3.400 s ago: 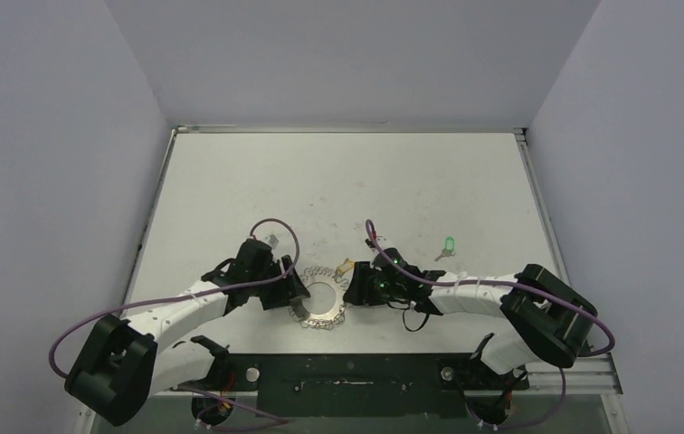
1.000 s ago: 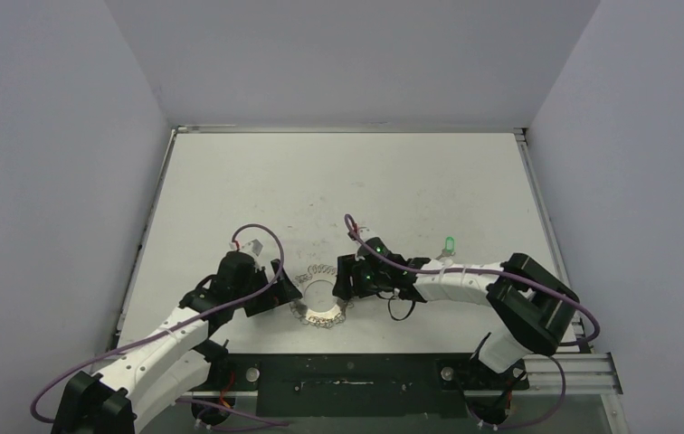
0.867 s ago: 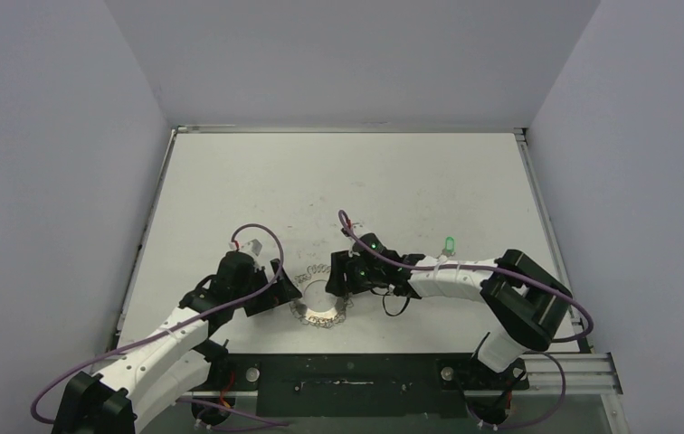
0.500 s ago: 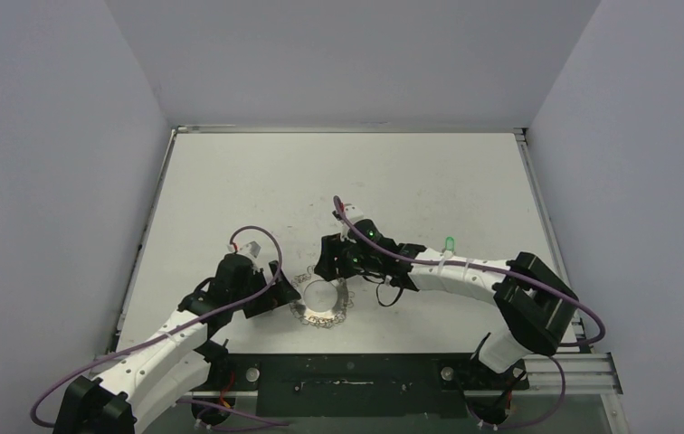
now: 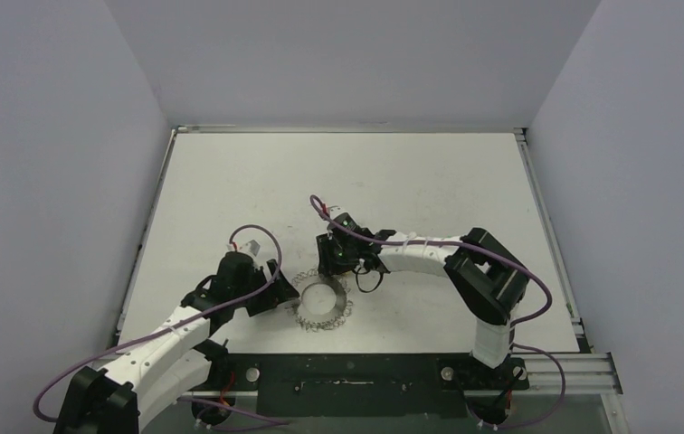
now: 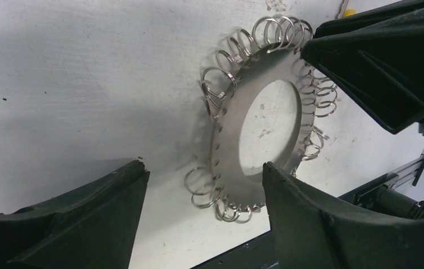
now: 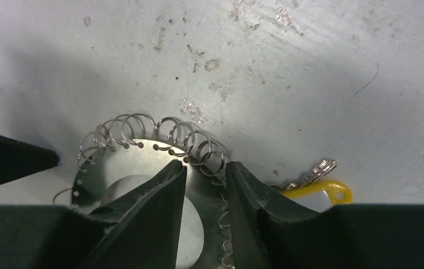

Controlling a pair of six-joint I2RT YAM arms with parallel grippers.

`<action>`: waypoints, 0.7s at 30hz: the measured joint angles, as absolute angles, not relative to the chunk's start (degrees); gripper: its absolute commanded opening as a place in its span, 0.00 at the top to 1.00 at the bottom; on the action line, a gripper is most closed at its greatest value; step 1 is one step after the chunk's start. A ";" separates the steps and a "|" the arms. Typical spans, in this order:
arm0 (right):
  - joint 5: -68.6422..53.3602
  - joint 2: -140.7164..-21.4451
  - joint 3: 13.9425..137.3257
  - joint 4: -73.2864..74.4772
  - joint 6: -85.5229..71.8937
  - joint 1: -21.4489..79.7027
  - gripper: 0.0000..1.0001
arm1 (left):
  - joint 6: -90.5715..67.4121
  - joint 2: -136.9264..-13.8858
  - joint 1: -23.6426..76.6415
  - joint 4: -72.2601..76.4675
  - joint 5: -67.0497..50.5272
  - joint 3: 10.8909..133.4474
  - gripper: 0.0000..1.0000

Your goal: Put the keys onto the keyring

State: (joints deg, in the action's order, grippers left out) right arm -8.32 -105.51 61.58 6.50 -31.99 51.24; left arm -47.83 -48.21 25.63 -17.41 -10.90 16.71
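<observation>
The keyring (image 5: 320, 306) lies near the table's front middle, a silvery plate fringed with wire loops. In the left wrist view the keyring (image 6: 229, 145) looks tilted, with a shadow under its left side. My right gripper (image 5: 332, 265) is at its far edge. In the right wrist view the right gripper (image 7: 205, 166) has its jaws nearly closed across the keyring (image 7: 142, 151) band and loops. The yellow key (image 7: 319, 190) lies just right of these fingers. My left gripper (image 6: 201, 168) is open, straddling the near rim without touching; in the top view it (image 5: 282, 294) is left of the ring. The green key is hidden.
The white table (image 5: 347, 181) has raised side rails and grey walls on three sides. The right forearm (image 5: 420, 251) stretches across the table's middle right. A black mounting bar (image 5: 347, 372) runs along the near edge.
The right gripper swung from the ring's right side to its far edge, the forearm now covering where the green key lay. The left arm drew back early, then stayed put.
</observation>
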 measured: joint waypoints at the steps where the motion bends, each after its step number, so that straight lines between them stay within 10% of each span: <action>1: -8.86 -105.65 61.63 6.42 -32.12 51.18 0.74 | -47.88 -48.62 25.52 -17.02 -11.00 16.71 0.32; 6: -16.21 -105.62 61.36 1.69 -34.50 50.98 0.82 | -47.99 -50.43 25.39 -15.59 -11.42 16.71 0.37; 21: -18.59 -94.76 56.07 -3.86 -37.50 49.52 0.54 | -48.05 -52.16 25.02 -14.70 -11.86 16.25 0.61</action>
